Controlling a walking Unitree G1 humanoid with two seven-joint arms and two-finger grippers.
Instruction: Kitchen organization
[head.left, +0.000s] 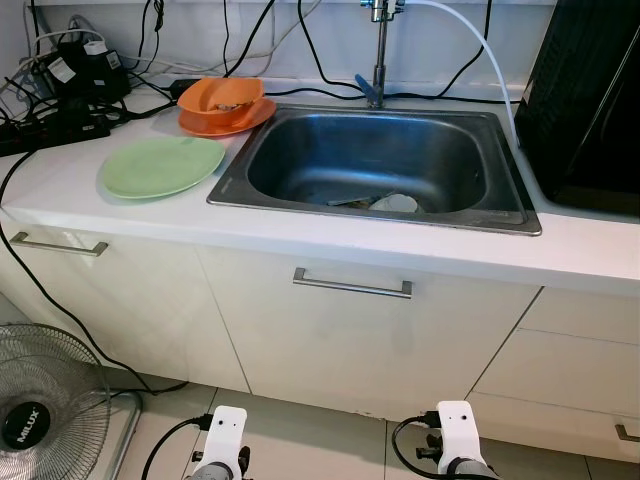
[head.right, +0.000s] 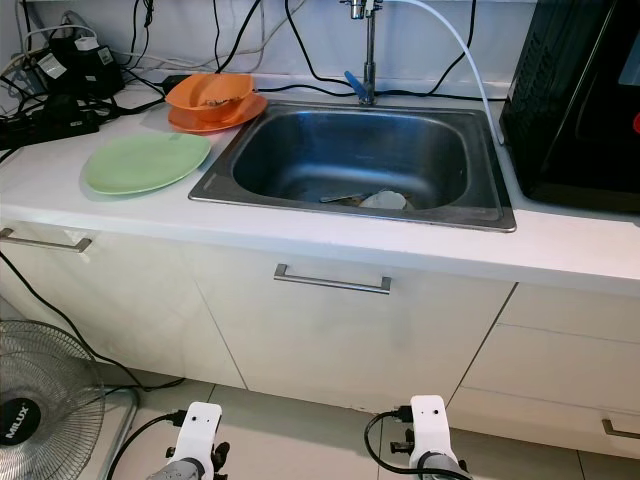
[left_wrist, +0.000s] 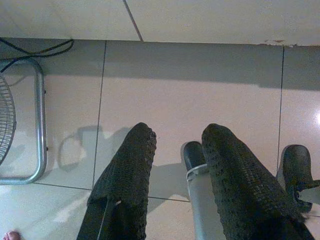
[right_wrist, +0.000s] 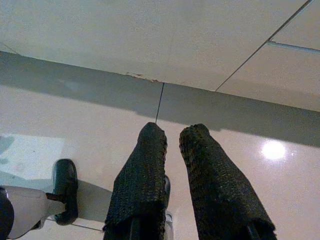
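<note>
Standing before a white kitchen counter (head.left: 330, 245), I look down on a stainless steel sink (head.left: 375, 160) set into it. On the sink's floor, near the front wall, lie a pale dish (head.left: 395, 203) and what looks like a piece of cutlery (head.left: 350, 200); I cannot make them out more exactly. A faucet (head.left: 377, 60) rises at the far edge of the sink, with a white hose (head.left: 490, 60) arcing off it to the right.

Left of the sink, a light green plate (head.left: 162, 165) rests flat on the counter. Just beyond it, an orange bowl (head.left: 220, 97) sits on an orange plate (head.left: 228, 122); something lies in the bowl, too small to tell. At the far left, black power strips and cables (head.left: 60, 85) crowd the back of the counter. A black appliance (head.left: 590, 100) stands at the right end.

Below the counter are white cabinet doors, with a metal bar handle (head.left: 352, 287) on the one under the sink. A floor fan (head.left: 45, 415) stands on the tiles at the lower left.

Both my arms hang well above the floor. My left gripper (left_wrist: 177, 137) points at the beige floor tiles (left_wrist: 190, 85), fingers parted by a moderate gap and holding nothing. My right gripper (right_wrist: 172, 135) hangs in front of the cabinets, fingers only narrowly apart, also holding nothing.
</note>
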